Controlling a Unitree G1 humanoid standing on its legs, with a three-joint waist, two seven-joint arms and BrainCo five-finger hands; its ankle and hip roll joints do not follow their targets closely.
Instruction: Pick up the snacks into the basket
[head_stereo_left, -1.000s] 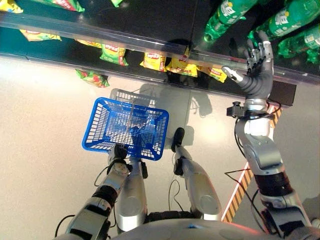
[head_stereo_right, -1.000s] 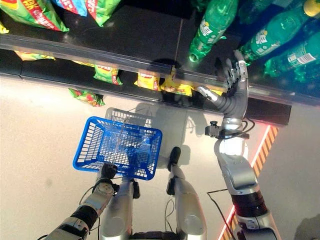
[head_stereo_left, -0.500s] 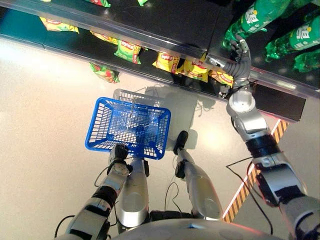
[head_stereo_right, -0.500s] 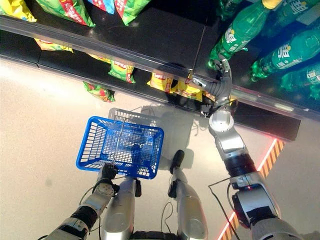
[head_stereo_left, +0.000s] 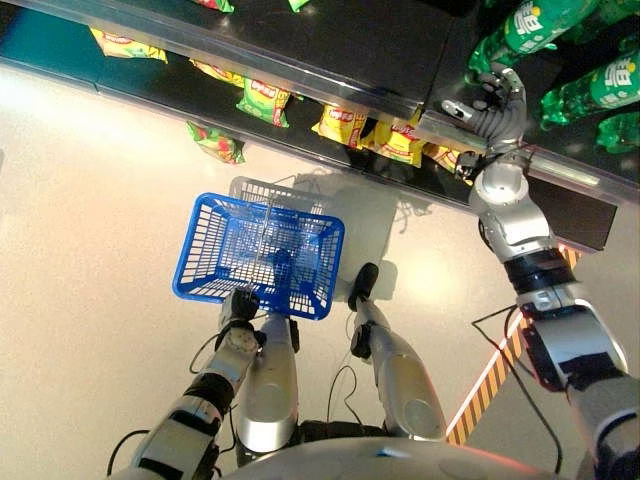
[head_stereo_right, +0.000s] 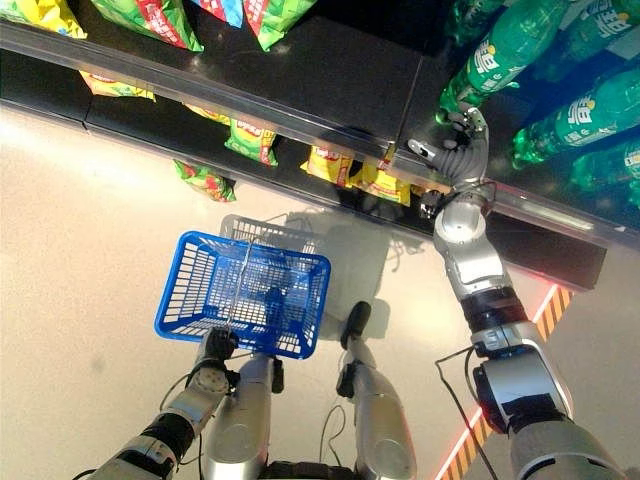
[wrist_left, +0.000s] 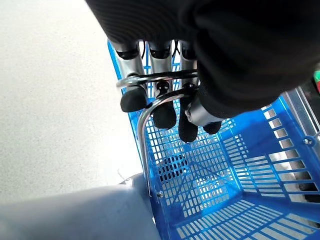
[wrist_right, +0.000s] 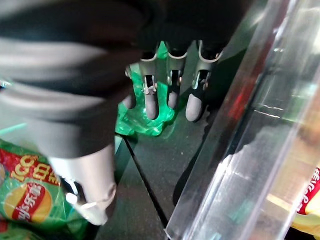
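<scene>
Basket (head_stereo_left: 262, 254) on my left hand (head_stereo_left: 239, 305), right hand (head_stereo_left: 492, 103) up at the shelf (head_stereo_left: 330, 50).
Eye view: snack bags (head_stereo_left: 370, 130) sit shelved. Left wrist: fingers (wrist_left: 164, 112) curl round the basket's handle (wrist_left: 145, 120). Right wrist: fingers (wrist_right: 151, 102) relaxed in front of a green bottle (wrist_right: 145, 120), gripping nothing.

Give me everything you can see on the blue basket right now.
The blue basket is a rectangular plastic one with slotted lattice walls and floor and thin metal wire handles. It hangs level over the pale floor, below the snack shelf, and looks empty. The left hand holds it up, fingers curled round the handles.
</scene>
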